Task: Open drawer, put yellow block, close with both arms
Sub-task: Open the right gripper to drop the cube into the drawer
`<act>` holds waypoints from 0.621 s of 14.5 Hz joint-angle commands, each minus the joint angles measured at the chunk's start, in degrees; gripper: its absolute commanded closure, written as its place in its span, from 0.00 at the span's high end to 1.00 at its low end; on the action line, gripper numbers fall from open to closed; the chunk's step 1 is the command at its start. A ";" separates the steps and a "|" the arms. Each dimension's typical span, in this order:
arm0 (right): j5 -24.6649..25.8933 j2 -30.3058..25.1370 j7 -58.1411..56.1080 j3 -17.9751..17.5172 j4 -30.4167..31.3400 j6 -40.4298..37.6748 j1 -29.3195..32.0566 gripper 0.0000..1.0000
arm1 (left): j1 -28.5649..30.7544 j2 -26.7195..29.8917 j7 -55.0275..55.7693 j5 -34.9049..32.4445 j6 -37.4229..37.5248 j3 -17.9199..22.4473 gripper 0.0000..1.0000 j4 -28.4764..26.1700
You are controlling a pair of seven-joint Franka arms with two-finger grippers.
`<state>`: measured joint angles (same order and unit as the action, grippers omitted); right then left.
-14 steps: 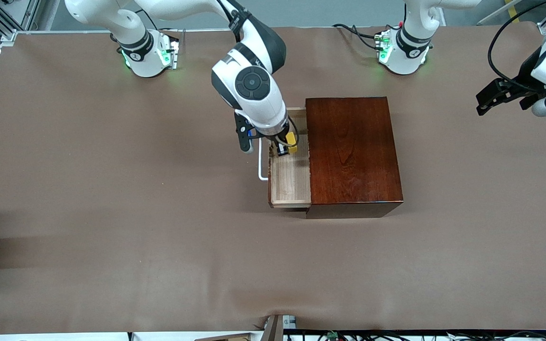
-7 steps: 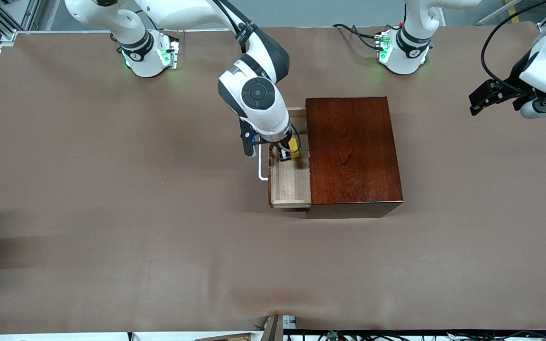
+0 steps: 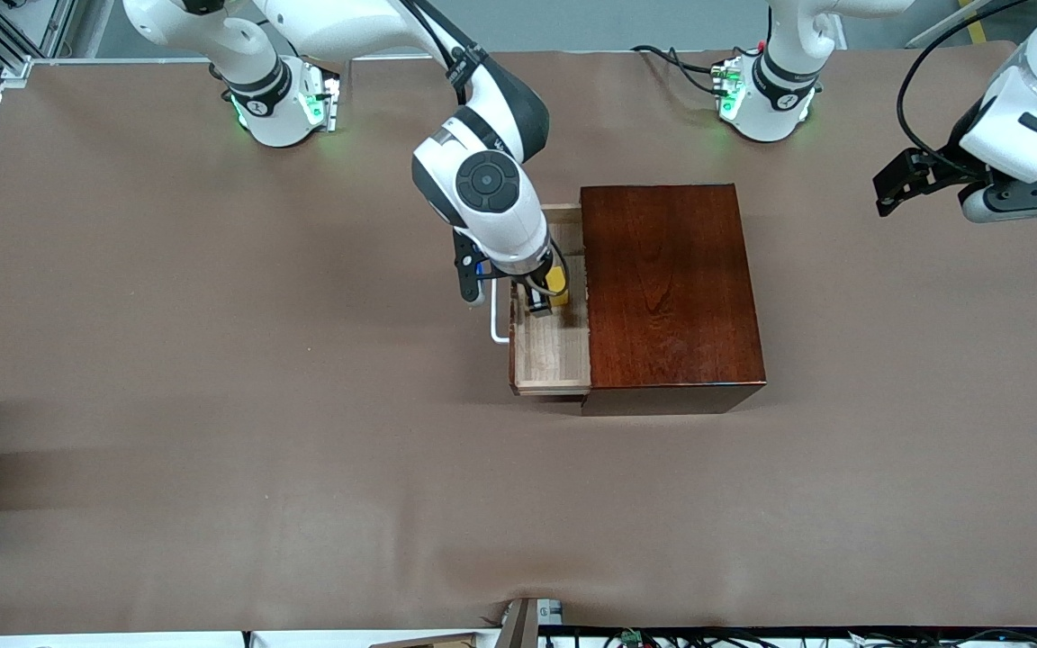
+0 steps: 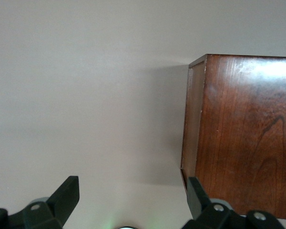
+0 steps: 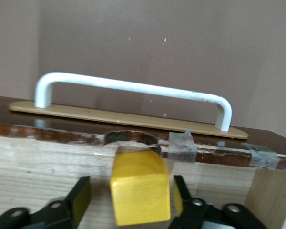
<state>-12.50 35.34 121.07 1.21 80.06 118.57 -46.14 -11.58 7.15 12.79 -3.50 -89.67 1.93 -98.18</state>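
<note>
The drawer [image 3: 553,355] stands pulled out of the dark wooden box [image 3: 670,288], its white handle [image 3: 497,319] toward the right arm's end of the table. The yellow block [image 3: 559,284] sits in the drawer, in the part farther from the front camera. My right gripper [image 3: 547,297] is down in the drawer, open. The right wrist view shows the block [image 5: 139,187] between the fingers of the right gripper [image 5: 130,192], with a gap on each side, and the handle [image 5: 133,88] past it. My left gripper [image 3: 888,189] hangs open and empty over the table near the left arm's end.
The left wrist view shows the box [image 4: 243,133] off to one side of the left gripper [image 4: 132,191], with bare brown table under it. The box's flat top stands higher than the drawer. Cables lie near the left arm's base [image 3: 766,99].
The right gripper sank a little into the drawer with the block, then let go of it and opened. The left arm drifted slightly toward the box.
</note>
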 commanded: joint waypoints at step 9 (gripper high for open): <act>-0.59 -5.98 -9.17 -0.33 -7.20 -14.58 10.79 1.00 | -0.29 -7.93 23.92 1.04 0.37 -15.01 1.00 4.12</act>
<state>-12.50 31.18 115.86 1.69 72.44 107.32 -37.87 -12.05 2.51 32.20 -3.41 -89.85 -10.70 -97.51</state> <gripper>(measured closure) 0.000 0.000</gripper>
